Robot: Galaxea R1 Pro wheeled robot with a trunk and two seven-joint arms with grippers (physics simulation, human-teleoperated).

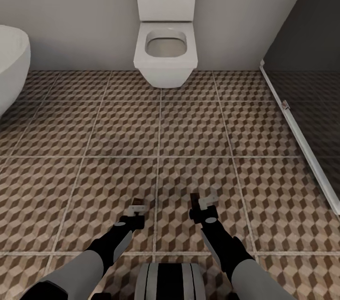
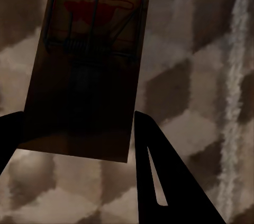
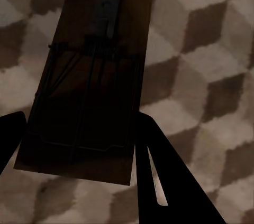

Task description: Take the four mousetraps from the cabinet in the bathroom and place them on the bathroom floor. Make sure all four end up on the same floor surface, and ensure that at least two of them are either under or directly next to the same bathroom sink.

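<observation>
wooden mousetrap (image 2: 87,71) clamped in left end effector (image 1: 138,209), another (image 3: 90,81) in right end effector (image 1: 202,205); no sink nearby, so dropping here risks missing the sink req.

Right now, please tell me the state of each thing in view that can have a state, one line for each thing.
Left end effector: shut on a mousetrap, held above the floor.
Right end effector: shut on a mousetrap, held above the floor.
Left mousetrap: gripped by its end, not yet set down.
Right mousetrap: gripped by its end, not yet set down.
Toilet: bowl open, no lid over it.
</observation>
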